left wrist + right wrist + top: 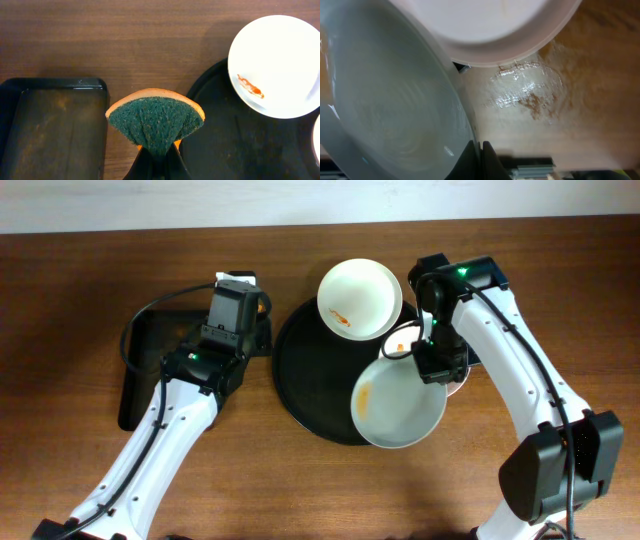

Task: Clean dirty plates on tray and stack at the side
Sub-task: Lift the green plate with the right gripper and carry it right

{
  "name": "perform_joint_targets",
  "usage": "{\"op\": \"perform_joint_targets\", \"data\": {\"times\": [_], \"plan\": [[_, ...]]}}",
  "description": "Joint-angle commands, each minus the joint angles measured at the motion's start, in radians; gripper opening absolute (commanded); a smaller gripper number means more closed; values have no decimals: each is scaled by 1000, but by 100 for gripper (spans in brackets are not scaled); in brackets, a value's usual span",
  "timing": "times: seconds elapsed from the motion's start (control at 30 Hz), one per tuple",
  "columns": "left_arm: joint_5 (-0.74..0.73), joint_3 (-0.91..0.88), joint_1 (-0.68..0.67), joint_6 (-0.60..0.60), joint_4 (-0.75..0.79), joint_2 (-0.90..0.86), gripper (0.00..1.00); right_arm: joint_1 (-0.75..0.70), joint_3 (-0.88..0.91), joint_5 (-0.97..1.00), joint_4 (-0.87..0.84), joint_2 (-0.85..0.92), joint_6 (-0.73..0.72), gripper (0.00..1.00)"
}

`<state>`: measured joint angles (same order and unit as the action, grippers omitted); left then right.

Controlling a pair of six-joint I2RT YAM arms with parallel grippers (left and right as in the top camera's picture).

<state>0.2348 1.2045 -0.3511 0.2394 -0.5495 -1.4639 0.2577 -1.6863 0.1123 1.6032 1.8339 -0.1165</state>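
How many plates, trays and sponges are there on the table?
Plates: 3 (white plate, blue plate, pink plate)
Trays: 2 (round tray, rectangular tray)
Sponges: 1 (green sponge)
Total: 6

We see a brown wooden bench [80, 270]. Directly on it sits a large round black tray [310, 380] near the middle. To its left, apart from it, lies a smaller rectangular black tray [50, 130]. Right of the round tray, a shiny patch [525, 90] glistens on the wood.
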Motion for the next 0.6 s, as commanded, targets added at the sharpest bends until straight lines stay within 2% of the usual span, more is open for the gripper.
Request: {"op": "perform_joint_targets", "data": {"times": [0.0,0.13,0.23,0.37,0.57], "plan": [[-11,12,4,10,-13,15,0,23,-21,130,39,21,-72,4],[-11,12,4,10,-32,15,0,70,-22,183,39,24,-92,4],[-23,12,4,10,-45,15,0,120,-22,287,41,25,-175,4],[-30,12,4,10,-54,15,0,192,-30,498,31,25,-286,4],[-31,12,14,10,-54,15,0,312,-43,787,-52,25,-284,4]]}}
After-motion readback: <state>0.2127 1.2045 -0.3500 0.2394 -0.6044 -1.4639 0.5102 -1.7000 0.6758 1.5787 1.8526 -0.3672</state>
